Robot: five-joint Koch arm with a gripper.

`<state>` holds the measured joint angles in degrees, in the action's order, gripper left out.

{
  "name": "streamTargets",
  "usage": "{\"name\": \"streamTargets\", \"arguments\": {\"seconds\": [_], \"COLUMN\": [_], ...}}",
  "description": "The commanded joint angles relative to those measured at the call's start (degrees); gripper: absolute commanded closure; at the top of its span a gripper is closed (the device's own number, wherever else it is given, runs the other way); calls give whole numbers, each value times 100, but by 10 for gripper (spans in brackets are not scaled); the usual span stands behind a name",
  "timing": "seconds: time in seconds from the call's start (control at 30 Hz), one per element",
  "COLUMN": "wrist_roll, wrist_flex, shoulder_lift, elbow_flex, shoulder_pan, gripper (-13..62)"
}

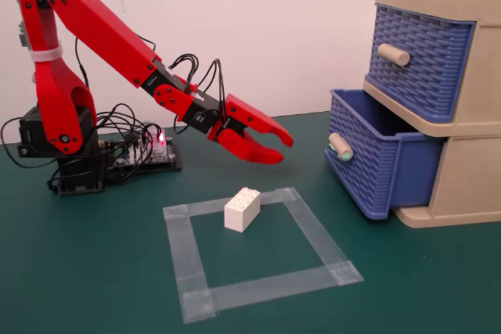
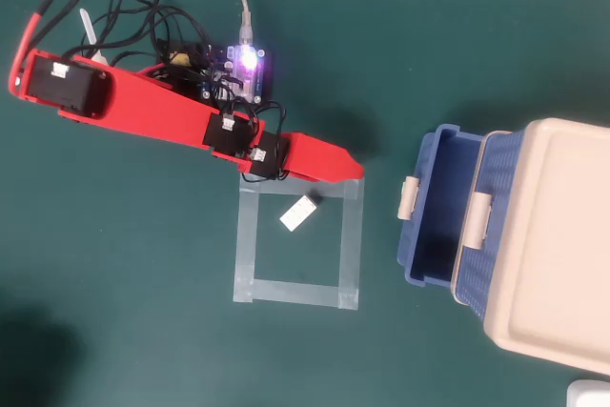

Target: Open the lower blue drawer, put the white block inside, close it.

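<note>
The lower blue drawer (image 1: 377, 163) (image 2: 427, 209) stands pulled out of the beige cabinet (image 1: 465, 181) (image 2: 553, 245), and what shows of its inside holds nothing. Its handle (image 1: 340, 147) (image 2: 408, 196) has teal-green ends. The white block (image 1: 242, 209) (image 2: 298, 213) lies on the green mat inside a square of clear tape (image 1: 329, 267) (image 2: 250, 245). My red gripper (image 1: 285, 152) (image 2: 356, 172) hangs open and empty in the air, above and just right of the block in the fixed view, well left of the drawer.
The upper blue drawer (image 1: 421, 64), with a plain beige handle (image 1: 393, 54) (image 2: 477, 219), is closed. The arm's base, a lit circuit board (image 1: 153, 145) (image 2: 238, 66) and loose cables sit at the back left. A white object (image 2: 589, 395) shows at the bottom right corner.
</note>
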<state>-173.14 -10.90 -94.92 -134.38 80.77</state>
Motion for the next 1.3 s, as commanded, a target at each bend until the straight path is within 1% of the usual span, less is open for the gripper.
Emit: {"name": "streamTargets", "arguments": {"seconds": [0.0,0.03,0.1,0.13,0.2,0.27,0.37,0.43,0.53,0.63,0.8,1.03,1.27], "wrist_roll": [-79,-70,-44,-35,-44,-88,-378,-826,-1248,-1292,-1292,-1292,-1283], "wrist_flex": [-132,0,984,1802,4280,6662,9352,10213,10573,10547,10450,9694,9615], "shoulder_lift": [-343,-545,-1116,-1441,-1890,-1608,-466,431,1415,1898,2162,2716,2812], "elbow_flex": [123,123,281,554,1723,3164,5203,6152,6794,6917,6882,6838,6460], "shoulder_pan": [88,62,-97,-264,-677,-993,-1644,-1872,-1925,-1934,-1934,-1951,-1951], "gripper": [152,152,153,153,155,156,156,156,156,157,157,159,167]}}
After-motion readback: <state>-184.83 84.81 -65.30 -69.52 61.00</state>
